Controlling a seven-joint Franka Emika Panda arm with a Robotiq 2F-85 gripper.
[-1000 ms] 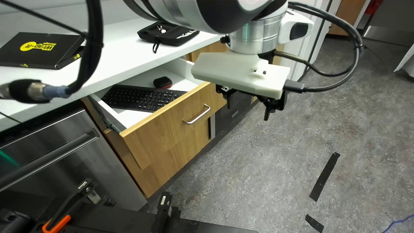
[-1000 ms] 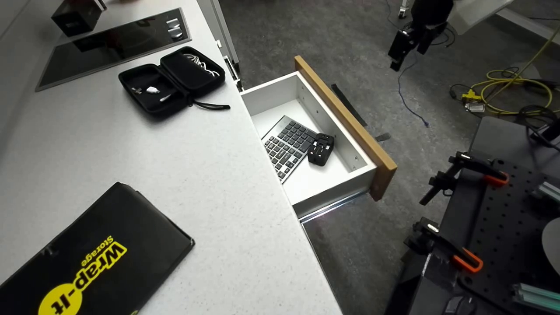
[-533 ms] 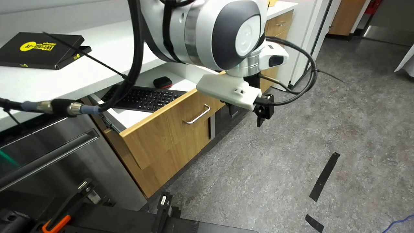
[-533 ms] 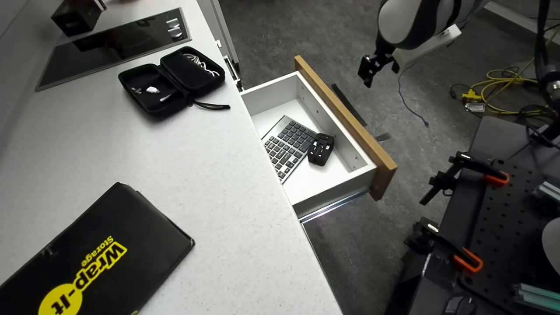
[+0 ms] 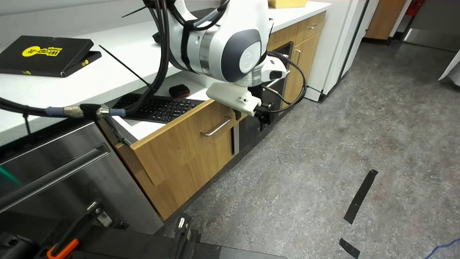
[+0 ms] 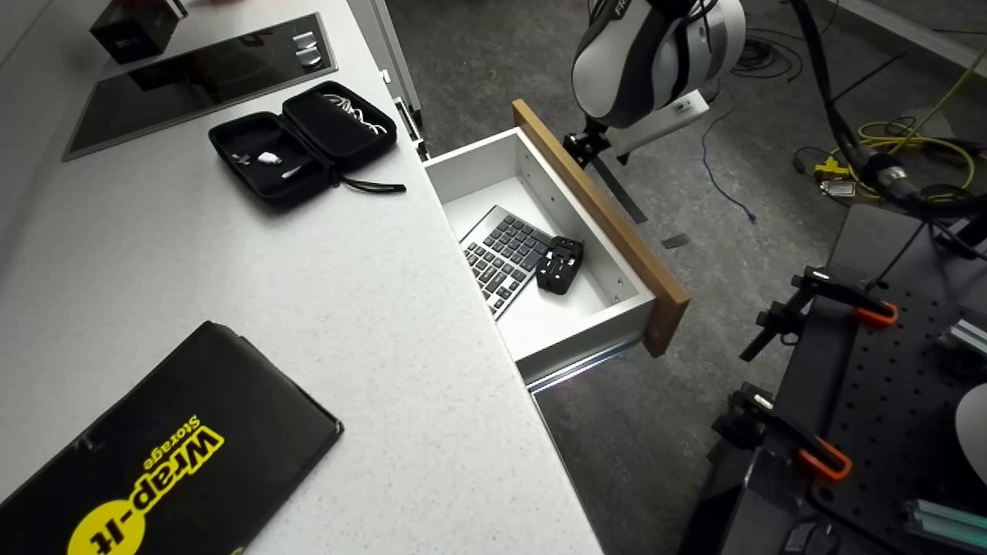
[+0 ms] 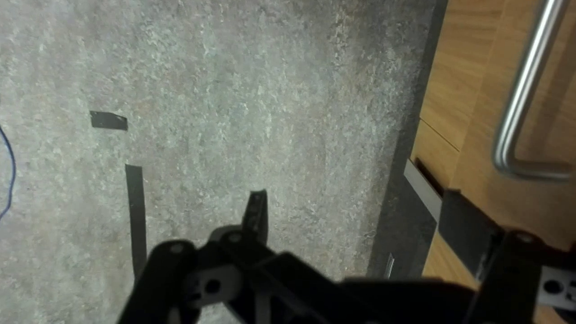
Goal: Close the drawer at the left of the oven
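The light-oak drawer is pulled out, with white inner walls, in both exterior views. Its silver bar handle also shows in the wrist view. A keyboard and a small black object lie inside. My gripper is at the outer face of the drawer front, near its far end beyond the handle. In the wrist view the fingers are wide apart and empty; the right finger appears to press against the drawer front. The black oven is partly hidden behind my gripper and cables.
A white countertop runs above the drawer, bearing a black Wrap-It box, an open black case and a cooktop. A grey steel appliance stands beside the drawer. A dark table with clamps faces it.
My gripper has moved from over the floor to the drawer front. The drawer has slid in slightly, carrying the keyboard and black object. The fingers stay apart.
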